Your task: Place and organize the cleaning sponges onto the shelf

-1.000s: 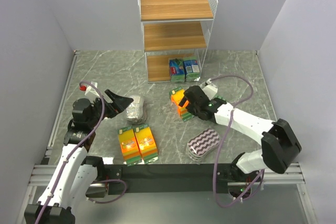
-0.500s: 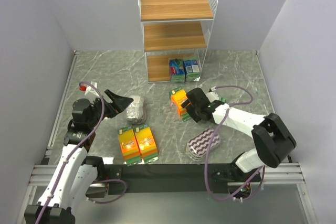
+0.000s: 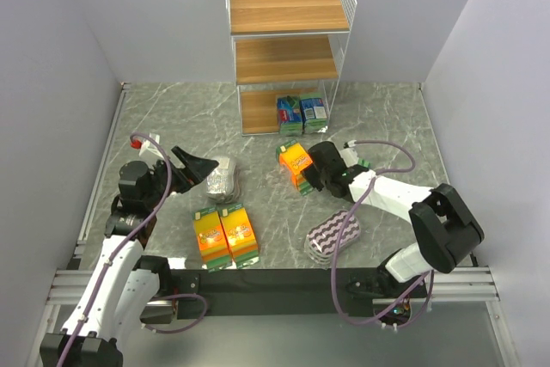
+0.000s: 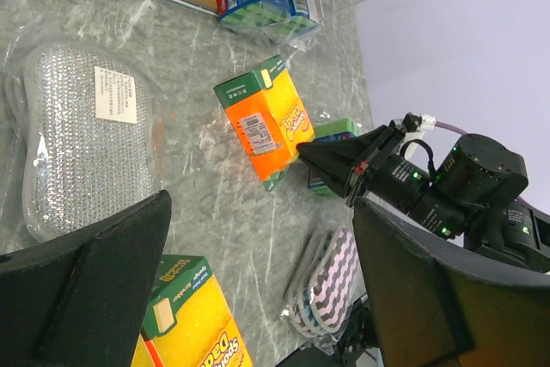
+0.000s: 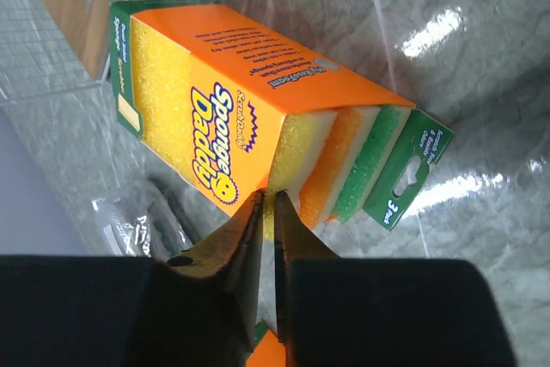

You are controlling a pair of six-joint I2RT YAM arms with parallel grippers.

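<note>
Right gripper (image 5: 267,205) is pinched almost shut, with its tips touching the lone orange pack (image 5: 249,126). The pack lies on the table (image 3: 387,118) near the shelf (image 3: 288,40). Two blue packs (image 3: 302,114) sit at the bottom tier's right front edge, a strip of table away. A green pack (image 4: 339,131) is mostly hidden behind the right arm. Left gripper (image 4: 258,212) is spread wide and holds nothing, just beside the silver pack (image 4: 77,143).

Lab test cell: plain grey walls (image 3: 77,32) enclose tabletop (image 3: 387,118).
</note>
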